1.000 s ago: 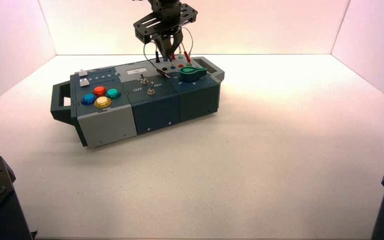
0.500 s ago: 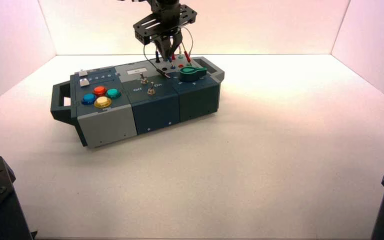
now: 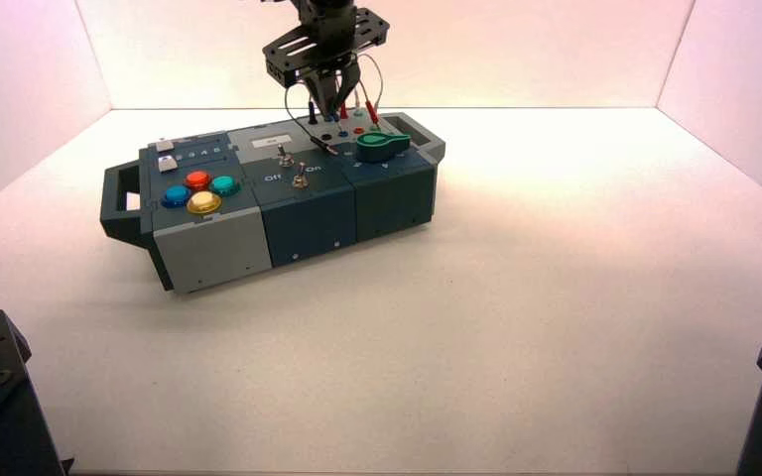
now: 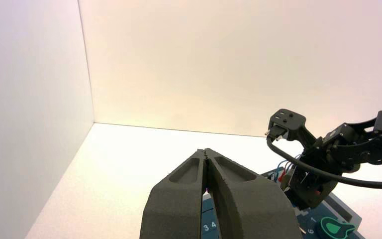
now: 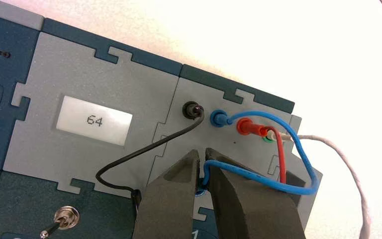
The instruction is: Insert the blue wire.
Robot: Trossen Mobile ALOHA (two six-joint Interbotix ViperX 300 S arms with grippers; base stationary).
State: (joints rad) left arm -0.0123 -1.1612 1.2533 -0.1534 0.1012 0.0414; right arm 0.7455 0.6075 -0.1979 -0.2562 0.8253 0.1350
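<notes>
The blue wire [image 5: 273, 180] has one blue plug [image 5: 219, 118] seated in a socket on the grey panel, next to the black plug [image 5: 192, 109]. It arches round and runs back into my right gripper [image 5: 202, 155]. That gripper is shut on the wire's free end, just above a blue socket ring [image 5: 199, 192]. In the high view the right gripper [image 3: 329, 99] points down at the far end of the box [image 3: 208, 238]. My left gripper [image 4: 206, 152] is shut and empty, held off to the side, clear of the box.
A red wire [image 5: 281, 159], a black wire [image 5: 144, 152] and a white wire [image 5: 350, 169] share the socket panel. A white display [image 5: 94, 121] reads 64. A green knob [image 3: 382, 146], toggle switches [image 3: 300, 178] and coloured buttons [image 3: 198, 188] lie nearer on the box.
In the high view my right gripper has shifted slightly over the socket panel, still gripping the blue wire. The left arm has not moved.
</notes>
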